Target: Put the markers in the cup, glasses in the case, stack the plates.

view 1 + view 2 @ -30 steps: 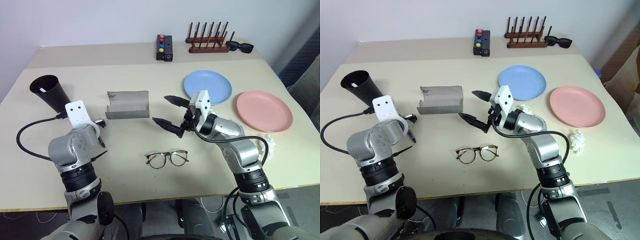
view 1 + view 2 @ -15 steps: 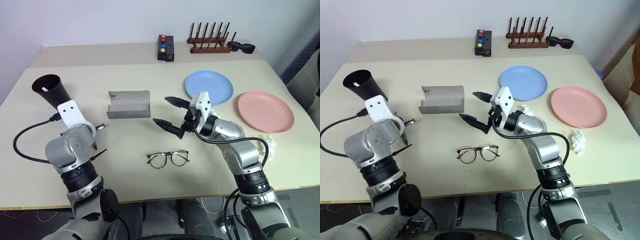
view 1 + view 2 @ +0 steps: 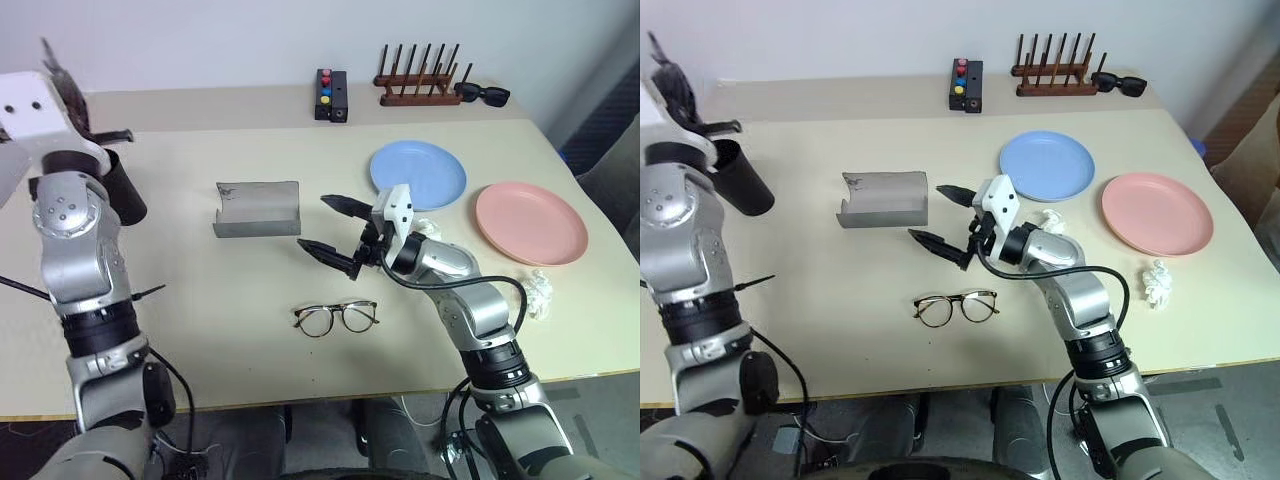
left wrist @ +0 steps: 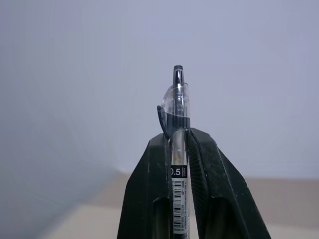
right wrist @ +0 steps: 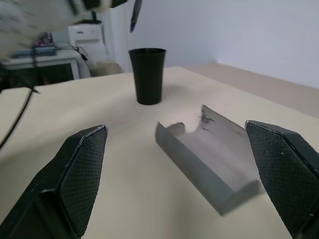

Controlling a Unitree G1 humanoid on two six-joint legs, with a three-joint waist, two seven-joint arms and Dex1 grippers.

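My left gripper (image 4: 178, 132) is raised high at the far left of the table and is shut on a dark marker (image 4: 177, 99) with a clear top. The marker's lower end hangs above the dark cup (image 5: 148, 74), which stands upright and partly behind my left arm (image 3: 75, 230). The grey case (image 3: 257, 208) lies open at mid-table. The wire-framed glasses (image 3: 335, 318) rest near the front edge. My right gripper (image 3: 315, 222) hovers open between case and glasses, holding nothing. A blue plate (image 3: 417, 174) and a pink plate (image 3: 529, 222) lie side by side on the right.
At the back stand a black box with coloured buttons (image 3: 329, 94), a wooden peg rack (image 3: 418, 85) and black sunglasses (image 3: 483, 94). Crumpled white paper (image 3: 540, 290) lies near the pink plate.
My left gripper shut on the marker at the table and rose steeply up and to the left, turning upward, to above the cup. The right arm kept still.
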